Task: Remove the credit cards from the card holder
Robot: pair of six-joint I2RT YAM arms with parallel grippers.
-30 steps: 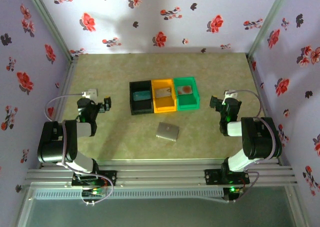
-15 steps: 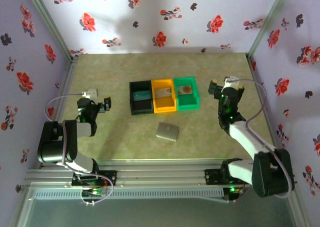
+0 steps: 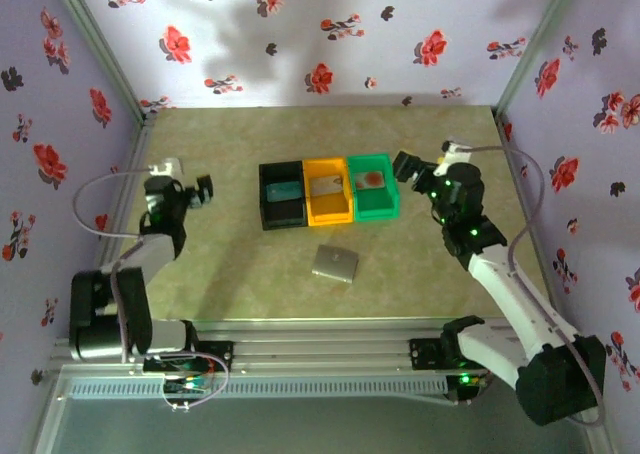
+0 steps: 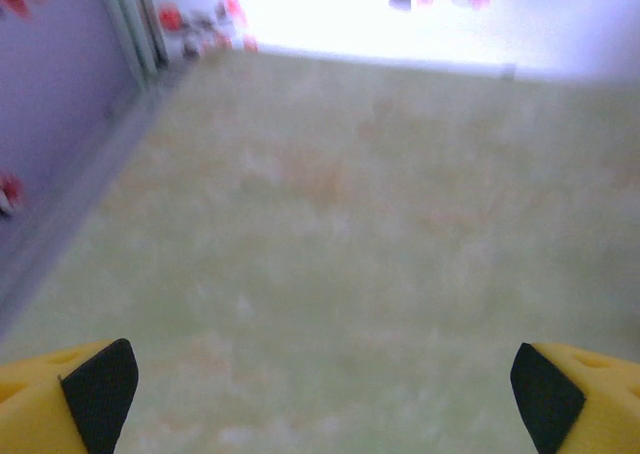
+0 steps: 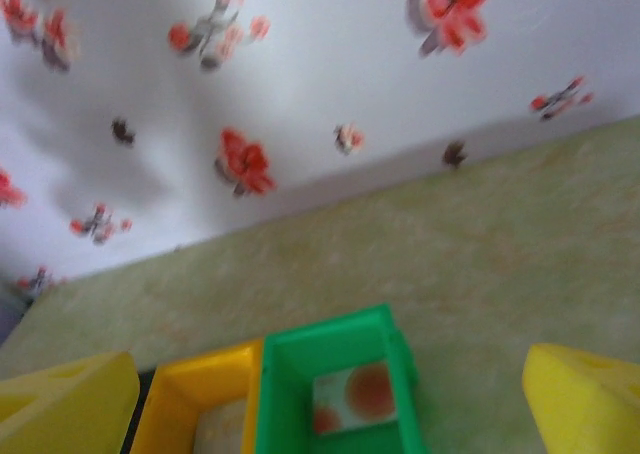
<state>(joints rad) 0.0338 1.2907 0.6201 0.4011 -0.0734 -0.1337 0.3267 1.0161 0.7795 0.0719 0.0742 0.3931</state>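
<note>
Both grippers stand fully open and hold nothing: left gripper (image 3: pixel 203 191) over the table (image 3: pixel 240 269) at left, right gripper (image 3: pixel 412 172) just right of the green bin (image 3: pixel 388 202). Nearest, the grey card holder (image 3: pixel 335 263) lies flat on the table. Beyond it, in a touching row, the black bin (image 3: pixel 283 214) holds a teal card (image 3: pixel 281 189), the orange bin (image 3: pixel 329 214) a grey card (image 3: pixel 325 185), and the green bin a pale red-blotted card (image 3: pixel 369 181).

Robot lab test cell: floral-papered walls (image 3: pixel 330 44), alu rail frame (image 3: pixel 320 352).
</note>
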